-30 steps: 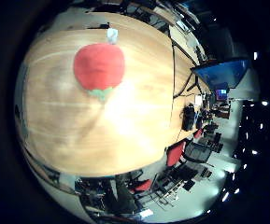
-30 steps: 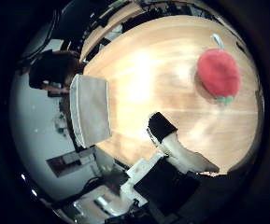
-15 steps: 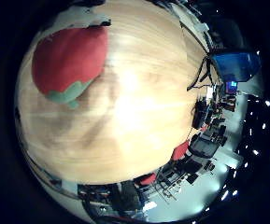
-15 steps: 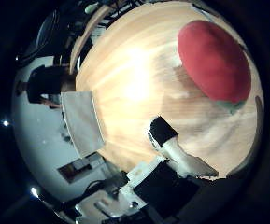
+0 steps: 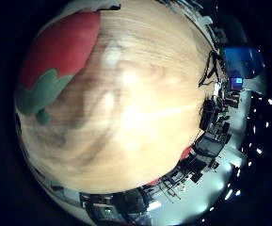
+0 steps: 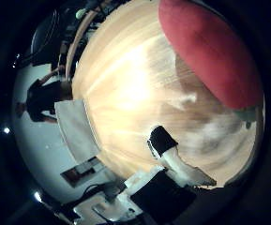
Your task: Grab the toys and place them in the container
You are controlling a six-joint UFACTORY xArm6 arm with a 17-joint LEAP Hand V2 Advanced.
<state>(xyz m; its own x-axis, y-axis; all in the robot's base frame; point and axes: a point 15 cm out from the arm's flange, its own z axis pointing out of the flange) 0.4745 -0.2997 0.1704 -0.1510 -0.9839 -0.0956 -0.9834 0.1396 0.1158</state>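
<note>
One red toy (image 5: 60,49), seemingly green-leafed, on table (image 5: 140,117).

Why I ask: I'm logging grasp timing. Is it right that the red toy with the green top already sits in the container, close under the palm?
Not in the container: the red toy lies on the bare wooden table, as the little finger side palm view shows. It is close under the palm.

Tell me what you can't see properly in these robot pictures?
- Red toy: cut off by the picture edge in both palm views, so its whole shape is unknown.
- Hand: only one black-tipped finger shows in the thumb side view; the rest is out of frame.
- Grey container: at the table edge; its inside is hidden.
</note>
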